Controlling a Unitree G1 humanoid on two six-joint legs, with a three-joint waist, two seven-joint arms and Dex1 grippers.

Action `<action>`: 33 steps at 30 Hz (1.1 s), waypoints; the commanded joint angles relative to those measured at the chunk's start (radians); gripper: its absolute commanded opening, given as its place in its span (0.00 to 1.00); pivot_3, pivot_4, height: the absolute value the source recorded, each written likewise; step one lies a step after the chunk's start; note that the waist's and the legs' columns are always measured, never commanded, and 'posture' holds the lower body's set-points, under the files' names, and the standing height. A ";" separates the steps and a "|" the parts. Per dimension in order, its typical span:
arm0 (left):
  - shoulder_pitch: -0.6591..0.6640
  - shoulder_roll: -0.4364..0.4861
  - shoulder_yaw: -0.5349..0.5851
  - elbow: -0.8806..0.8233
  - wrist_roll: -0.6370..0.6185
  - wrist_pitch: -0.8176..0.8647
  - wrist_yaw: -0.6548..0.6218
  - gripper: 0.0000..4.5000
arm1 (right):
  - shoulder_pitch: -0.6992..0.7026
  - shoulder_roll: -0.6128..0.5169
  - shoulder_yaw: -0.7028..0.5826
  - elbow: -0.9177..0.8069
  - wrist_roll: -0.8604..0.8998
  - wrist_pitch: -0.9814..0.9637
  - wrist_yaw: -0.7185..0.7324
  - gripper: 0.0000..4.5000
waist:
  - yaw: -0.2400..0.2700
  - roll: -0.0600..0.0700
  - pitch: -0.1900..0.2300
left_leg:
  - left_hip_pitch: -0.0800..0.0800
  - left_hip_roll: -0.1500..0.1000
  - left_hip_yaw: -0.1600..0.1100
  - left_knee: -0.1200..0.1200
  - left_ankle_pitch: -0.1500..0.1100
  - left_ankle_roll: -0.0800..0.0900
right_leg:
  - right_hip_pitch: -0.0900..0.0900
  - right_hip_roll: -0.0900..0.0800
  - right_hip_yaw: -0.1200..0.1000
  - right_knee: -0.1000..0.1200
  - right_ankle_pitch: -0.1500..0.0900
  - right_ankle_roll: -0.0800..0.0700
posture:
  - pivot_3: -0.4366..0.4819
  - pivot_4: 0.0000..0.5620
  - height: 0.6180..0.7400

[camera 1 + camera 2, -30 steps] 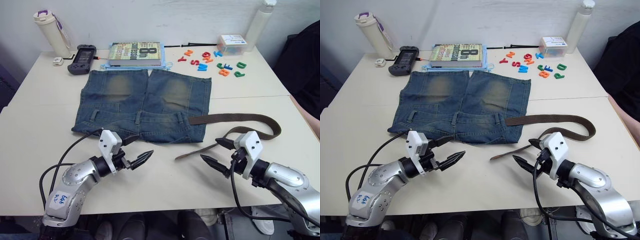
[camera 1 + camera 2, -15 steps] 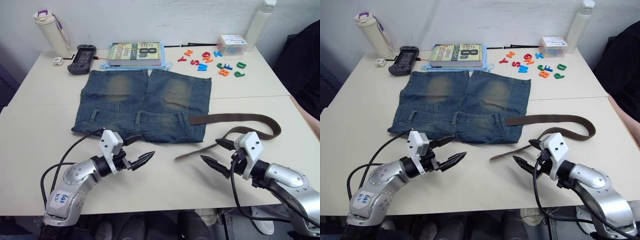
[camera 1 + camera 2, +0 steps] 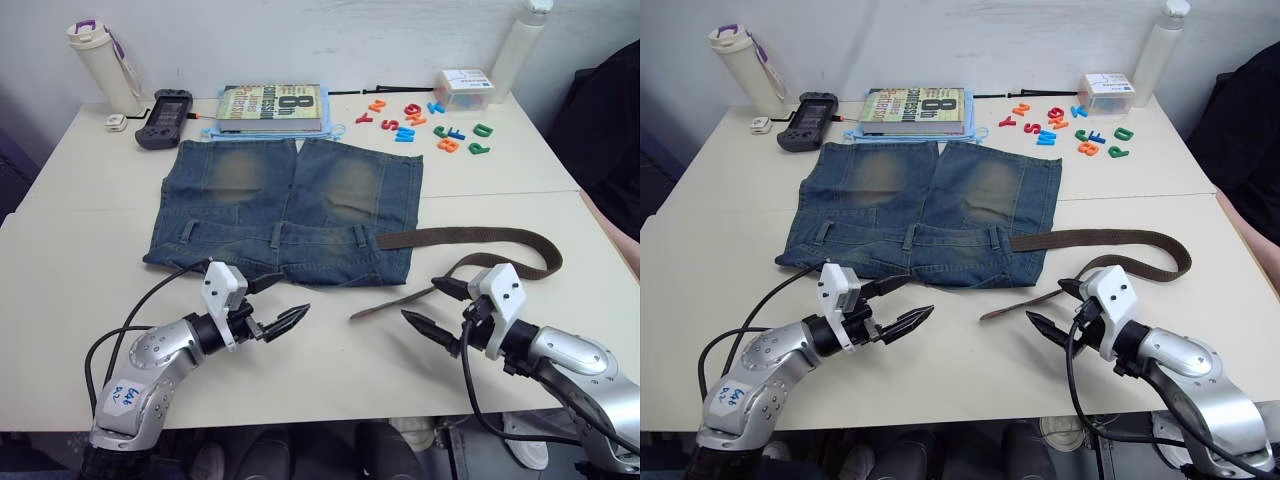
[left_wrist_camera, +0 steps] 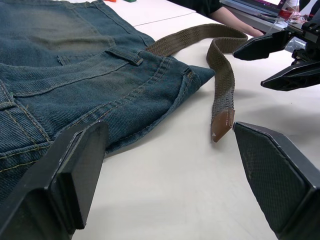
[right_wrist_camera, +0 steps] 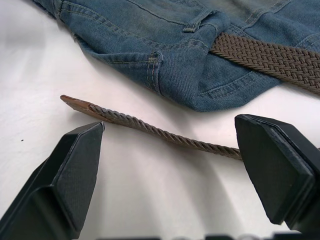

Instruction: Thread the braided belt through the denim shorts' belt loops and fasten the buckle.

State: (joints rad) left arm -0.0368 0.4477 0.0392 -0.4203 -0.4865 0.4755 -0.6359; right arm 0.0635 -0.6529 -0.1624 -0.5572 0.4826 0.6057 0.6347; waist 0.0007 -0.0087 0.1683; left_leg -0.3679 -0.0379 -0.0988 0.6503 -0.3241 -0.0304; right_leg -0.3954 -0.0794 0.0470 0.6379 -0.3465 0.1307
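Clutter is being kept behind the denim shorts (image 3: 288, 208): one book (image 3: 272, 107), two bottles (image 3: 102, 65), eleven-ish letter magnets (image 3: 428, 122); both the left claw (image 3: 284, 301) and right claw (image 3: 430, 306) are being held wide, empty.

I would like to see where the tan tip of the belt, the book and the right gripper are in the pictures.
tan tip of the braided belt (image 4: 222, 125): left wrist view, on the leather end piece.
book (image 3: 272, 106): left eye view, on the middle of its cover.
right gripper (image 3: 421, 307): left eye view, midway between its open fingertips.
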 commanded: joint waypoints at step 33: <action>-0.066 -0.017 -0.167 0.097 0.099 -0.113 -0.072 0.98 | 0.050 0.000 -0.100 -0.116 0.040 0.029 -0.043 1.00 | 0.023 -0.002 0.003 | 0.000 -0.002 -0.001 0.001 0.001 0.001 | 0.000 0.001 0.002 -0.002 0.002 0.001 | 0.48 0.27 1.00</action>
State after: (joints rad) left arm -0.0745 0.4411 -0.0891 -0.3329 -0.4157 0.3949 -0.6843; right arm 0.0890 -0.6445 -0.2092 -0.6057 0.4984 0.6220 0.6074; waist 0.0235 -0.0103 0.1711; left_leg -0.3681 -0.0398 -0.0998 0.6509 -0.3235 -0.0296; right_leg -0.3958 -0.0788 0.0493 0.6361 -0.3442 0.1313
